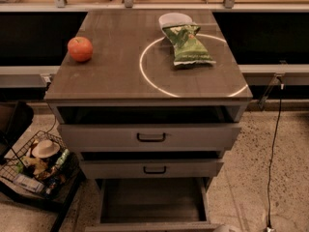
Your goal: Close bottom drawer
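Observation:
The bottom drawer (152, 200) of the grey cabinet is pulled far out, showing its dark wood-toned inside. Its grey front (149, 226) lies along the bottom edge of the view, and its handle is hidden. Above it, the middle drawer (152, 168) and the tall top drawer (150, 137) each stand slightly out, each with a black bar handle. Only a pale rounded sliver of my gripper (227, 228) shows at the bottom edge, just right of the bottom drawer's front right corner.
On the cabinet top (111, 76) lie a red apple (80, 49), a green chip bag (188, 45) and a white bowl (175, 19). A wire basket of items (36, 166) stands on the floor at the left. A cable (274, 144) hangs at the right.

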Controlling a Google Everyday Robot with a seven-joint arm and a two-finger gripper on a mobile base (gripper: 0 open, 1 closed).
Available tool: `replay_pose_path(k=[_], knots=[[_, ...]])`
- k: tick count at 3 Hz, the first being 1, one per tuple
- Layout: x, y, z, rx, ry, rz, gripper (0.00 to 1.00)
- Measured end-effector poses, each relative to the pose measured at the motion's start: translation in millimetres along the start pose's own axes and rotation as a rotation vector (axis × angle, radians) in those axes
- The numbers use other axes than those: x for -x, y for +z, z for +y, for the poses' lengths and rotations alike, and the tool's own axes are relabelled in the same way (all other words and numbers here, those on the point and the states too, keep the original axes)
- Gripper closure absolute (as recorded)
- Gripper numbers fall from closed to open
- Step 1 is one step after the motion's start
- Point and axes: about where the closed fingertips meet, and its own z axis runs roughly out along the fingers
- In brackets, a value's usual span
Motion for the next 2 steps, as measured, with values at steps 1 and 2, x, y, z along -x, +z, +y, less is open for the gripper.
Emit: replay_pose_path(k=[1, 2], knots=[[4.2, 14.4, -19.4, -0.007, -0.028, -0.023, 1.00], [12.7, 28.0, -38.5, -0.016, -0.060, -0.043, 1.00]])
